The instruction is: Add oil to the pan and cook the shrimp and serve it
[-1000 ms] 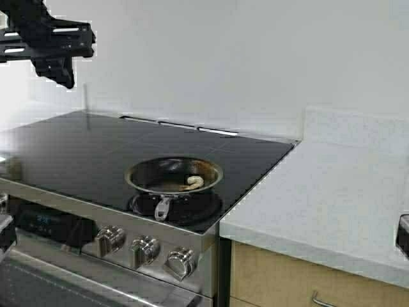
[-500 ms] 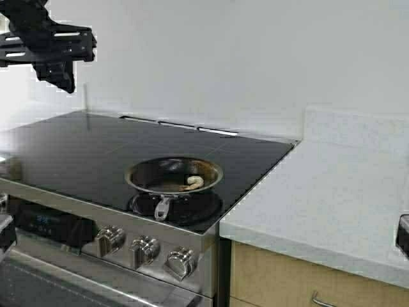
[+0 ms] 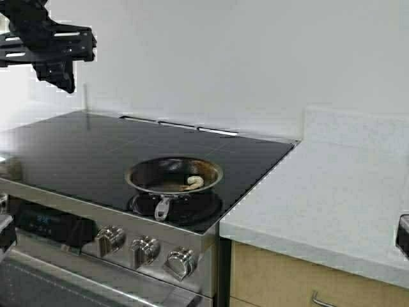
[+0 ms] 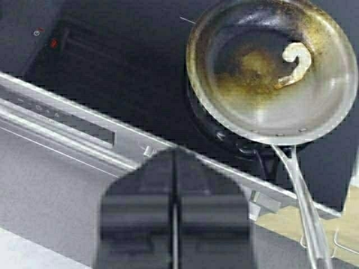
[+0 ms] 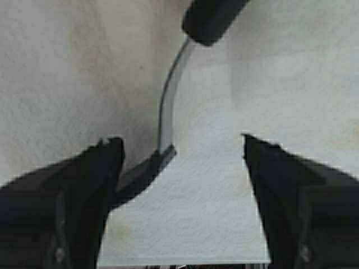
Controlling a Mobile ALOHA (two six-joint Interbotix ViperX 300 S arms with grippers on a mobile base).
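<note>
Nothing has shifted: one pale curled shrimp (image 3: pixel 195 182) lies in the browned steel pan (image 3: pixel 174 175); left gripper (image 4: pixel 174 216) clenched (raised), right gripper (image 5: pixel 182 162) released.

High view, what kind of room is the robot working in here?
Most likely a home kitchen: a black glass-top stove with knobs along its front, a pan holding a shrimp on one burner, and a pale countertop over wooden cabinets beside it.
</note>
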